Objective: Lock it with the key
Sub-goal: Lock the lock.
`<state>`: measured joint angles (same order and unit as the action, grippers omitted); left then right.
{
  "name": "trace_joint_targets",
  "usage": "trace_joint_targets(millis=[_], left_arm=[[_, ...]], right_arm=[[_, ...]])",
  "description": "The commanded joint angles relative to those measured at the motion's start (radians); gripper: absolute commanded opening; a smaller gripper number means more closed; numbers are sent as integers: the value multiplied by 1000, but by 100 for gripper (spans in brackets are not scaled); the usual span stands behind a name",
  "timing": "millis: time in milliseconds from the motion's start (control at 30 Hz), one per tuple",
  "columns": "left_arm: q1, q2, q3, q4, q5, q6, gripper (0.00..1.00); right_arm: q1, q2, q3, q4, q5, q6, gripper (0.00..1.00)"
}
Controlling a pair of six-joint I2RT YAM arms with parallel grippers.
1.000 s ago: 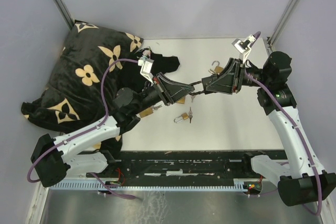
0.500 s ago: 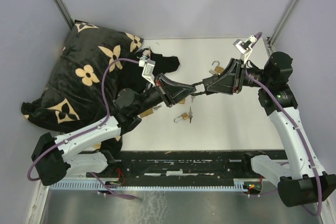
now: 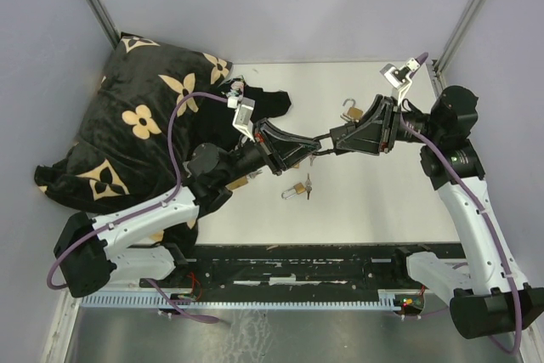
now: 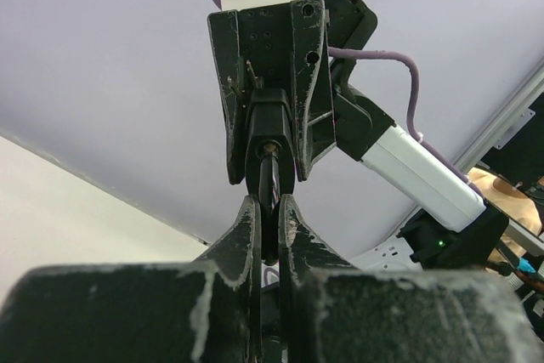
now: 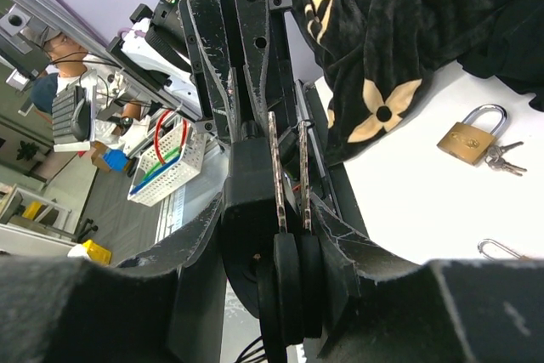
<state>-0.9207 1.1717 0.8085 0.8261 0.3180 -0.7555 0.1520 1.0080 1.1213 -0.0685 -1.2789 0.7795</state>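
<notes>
Above the middle of the white table, your two grippers meet tip to tip, clear of the surface. Your right gripper has its fingers part-spread around the lock, a plain black block with a small round opening in the end that faces the left wrist camera. Your left gripper is pressed together on the lock's shackle, a thin dark strip seen edge-on. It runs from that opening down between the scuffed black fingers; you cannot tell how far in it sits. From the right wrist, two silver key blades with black heads lie alongside the block. A brass padlock with its own keys rests on the table below, apart from both grippers. A black flower-print cushion lies at the left.
</notes>
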Motion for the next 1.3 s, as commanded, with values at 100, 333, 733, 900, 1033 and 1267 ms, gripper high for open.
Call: trace_joint_targets(millis=[100,333,733,900,1033,1267], left_arm=[[-33,49,90,55,114,-32,3],[-31,61,140,1,110,-30,3],[-104,227,321,-3,151,21,3],[-108,222,295,82,184,-17,3],[-128,252,304,105,252,-55,3],[-197,325,302,150,295,-100,3]], right_arm=[[37,-12,-5,188,51,155,2],[60,-13,-14,142,42,79,2],[134,-17,-23,-125,93,-135,2],[129,-22,-37,-62,62,-75,2],[130,-15,-44,-14,56,-34,2],[130,-11,-24,-50,48,-59,2]])
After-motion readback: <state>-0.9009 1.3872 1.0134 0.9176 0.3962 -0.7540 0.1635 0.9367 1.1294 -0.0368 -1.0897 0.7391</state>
